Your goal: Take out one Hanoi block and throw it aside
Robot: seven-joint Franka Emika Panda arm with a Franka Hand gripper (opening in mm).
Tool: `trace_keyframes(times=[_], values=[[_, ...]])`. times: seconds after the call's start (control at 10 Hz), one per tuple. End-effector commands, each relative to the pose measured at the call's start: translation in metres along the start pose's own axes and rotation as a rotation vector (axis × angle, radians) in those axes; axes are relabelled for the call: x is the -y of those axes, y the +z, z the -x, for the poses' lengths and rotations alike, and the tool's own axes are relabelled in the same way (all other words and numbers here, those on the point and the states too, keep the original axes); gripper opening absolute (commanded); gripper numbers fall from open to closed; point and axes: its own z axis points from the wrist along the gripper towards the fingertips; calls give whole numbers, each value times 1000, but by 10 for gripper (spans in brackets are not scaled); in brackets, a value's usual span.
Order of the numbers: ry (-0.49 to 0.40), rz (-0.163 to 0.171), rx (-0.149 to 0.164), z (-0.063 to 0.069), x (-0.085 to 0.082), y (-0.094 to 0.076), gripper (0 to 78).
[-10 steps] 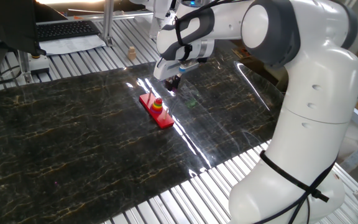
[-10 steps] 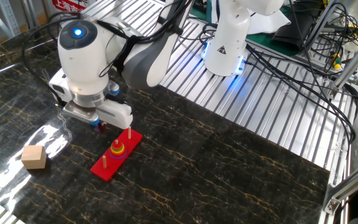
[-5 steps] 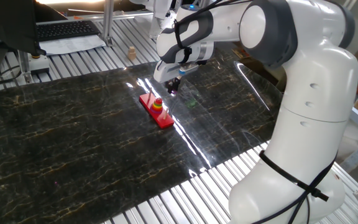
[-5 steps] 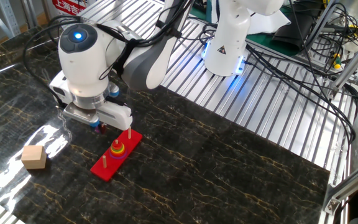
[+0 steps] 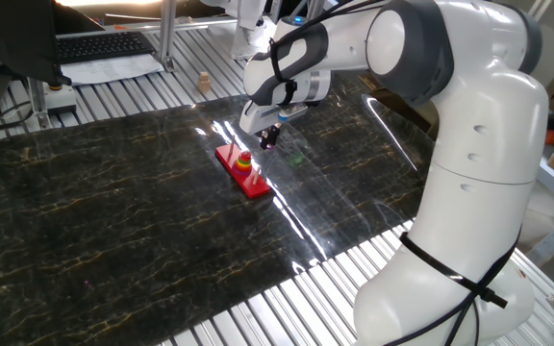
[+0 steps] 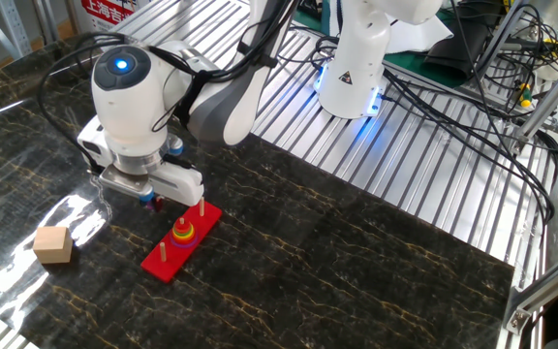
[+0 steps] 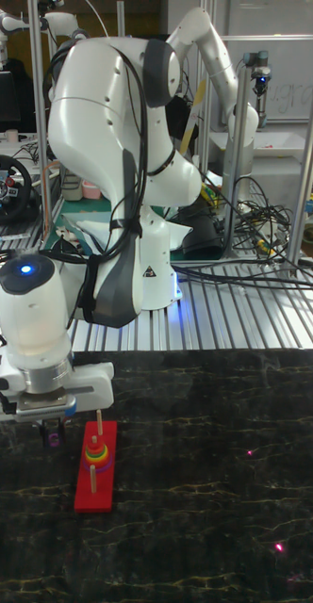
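A flat red base point(image 5: 246, 178) point(image 6: 175, 245) point(image 7: 94, 479) lies on the dark marble mat with a stack of coloured rings point(image 5: 245, 161) point(image 6: 184, 233) point(image 7: 97, 452) on its middle peg. My gripper point(image 5: 270, 138) point(image 6: 153, 201) point(image 7: 53, 435) hangs low beside the base, off its far end and apart from the pegs. In the tall fixed view a tiny purplish ring, the Hanoi block point(image 7: 53, 438), shows between the fingertips, and the jaws are shut on it. The two other views also show the ring between the fingers.
A tan wooden cube point(image 6: 53, 244) sits on the mat to the left of the gripper. Metal slats point(image 6: 424, 165) border the mat. The robot's white base point(image 6: 356, 68) and cables stand behind, and a keyboard point(image 5: 104, 43) lies at the far edge.
The gripper has shifted a little sideways and slightly lower beside the red base, staying shut. The base, ring stack and cube have not moved.
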Motion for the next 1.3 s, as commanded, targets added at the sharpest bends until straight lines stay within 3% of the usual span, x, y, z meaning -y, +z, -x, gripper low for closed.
trace_keyframes(times=[0.1,1.3], values=[[-4,-3,2,1,1,0,11],[-11,2,2,1,1,4,11]])
